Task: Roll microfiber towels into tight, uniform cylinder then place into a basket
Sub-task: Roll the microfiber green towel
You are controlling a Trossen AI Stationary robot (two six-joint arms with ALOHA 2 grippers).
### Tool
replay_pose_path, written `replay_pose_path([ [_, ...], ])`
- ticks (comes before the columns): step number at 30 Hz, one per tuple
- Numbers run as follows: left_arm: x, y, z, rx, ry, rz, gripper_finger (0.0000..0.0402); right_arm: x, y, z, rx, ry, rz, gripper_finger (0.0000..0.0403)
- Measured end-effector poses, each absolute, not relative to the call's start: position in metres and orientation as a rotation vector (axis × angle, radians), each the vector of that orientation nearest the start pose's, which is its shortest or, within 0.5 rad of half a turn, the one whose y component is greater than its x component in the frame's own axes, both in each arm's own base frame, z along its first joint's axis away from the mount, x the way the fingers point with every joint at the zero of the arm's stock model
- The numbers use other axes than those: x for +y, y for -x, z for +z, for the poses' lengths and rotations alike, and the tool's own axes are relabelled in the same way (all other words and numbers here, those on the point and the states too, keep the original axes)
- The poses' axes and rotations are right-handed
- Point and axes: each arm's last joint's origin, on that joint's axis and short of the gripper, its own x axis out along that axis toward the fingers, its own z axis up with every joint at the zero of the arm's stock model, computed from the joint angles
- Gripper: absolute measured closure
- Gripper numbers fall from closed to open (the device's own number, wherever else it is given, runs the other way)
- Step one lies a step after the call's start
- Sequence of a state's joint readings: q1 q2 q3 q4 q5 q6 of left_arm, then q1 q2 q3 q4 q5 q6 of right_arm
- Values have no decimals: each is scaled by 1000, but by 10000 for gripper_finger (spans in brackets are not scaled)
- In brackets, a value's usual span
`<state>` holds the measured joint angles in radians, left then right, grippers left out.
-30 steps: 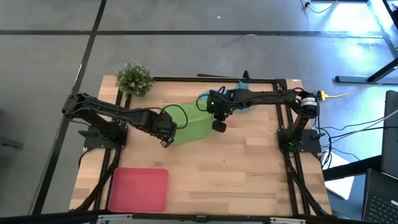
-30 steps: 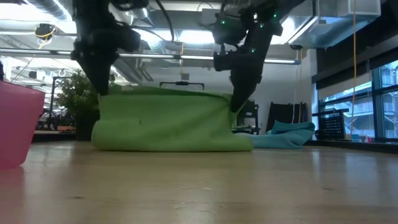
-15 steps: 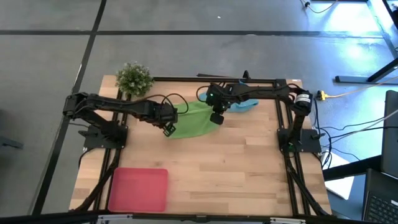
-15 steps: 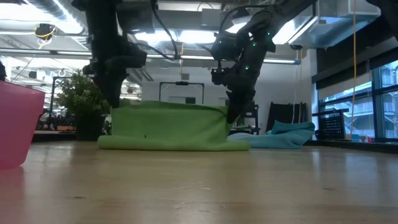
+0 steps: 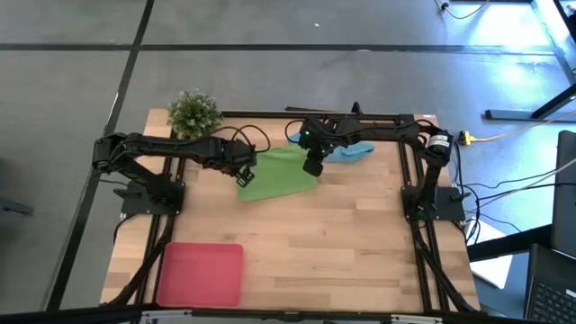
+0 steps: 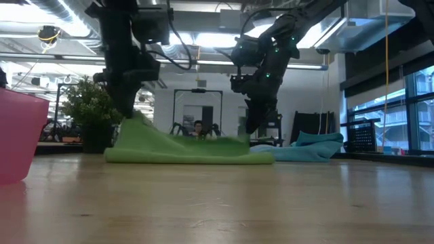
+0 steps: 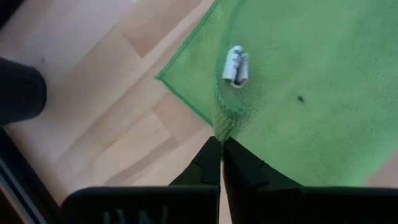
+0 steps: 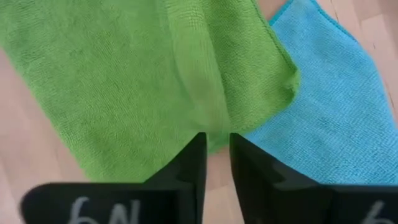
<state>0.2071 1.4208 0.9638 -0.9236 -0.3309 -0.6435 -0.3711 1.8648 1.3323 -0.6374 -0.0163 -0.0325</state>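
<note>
Pale wooden plank desk [image 5: 342,243] with a black frame, set on grey floor; beyond it an open room with ceiling ducts and large windows. Small bushy potted plant [image 5: 193,113] at the far left corner. Shallow pinkish-red plastic basket [image 5: 201,273], rectangular with rounded corners, near the front left, well apart from the cloths. Lime green towel [image 5: 281,175] partly lifted at the far middle, long axis running across between the arms, nap soft and finely looped, small white tag near one corner. Light blue towel [image 5: 346,150] rumpled just beside and partly under its far right corner. Left end effector [image 7: 221,144] pinched narrow on the green towel's edge. Right end effector [image 8: 216,146] slightly parted, releasing the green towel's opposite edge.
</note>
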Motion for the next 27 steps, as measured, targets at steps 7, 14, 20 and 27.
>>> replay_pose_path([
  [7,69,-236,217,1194,417,875,364,-137,-351,195,1149,-168,-340,262],
  [14,84,-238,219,1138,353,915,311,-137,-351,195,1148,-174,-338,225],
  [20,83,-239,218,1164,472,793,307,-123,-352,194,1148,-365,-127,222],
  [27,59,-240,200,1209,491,647,307,-84,-354,172,1158,-398,41,222],
])
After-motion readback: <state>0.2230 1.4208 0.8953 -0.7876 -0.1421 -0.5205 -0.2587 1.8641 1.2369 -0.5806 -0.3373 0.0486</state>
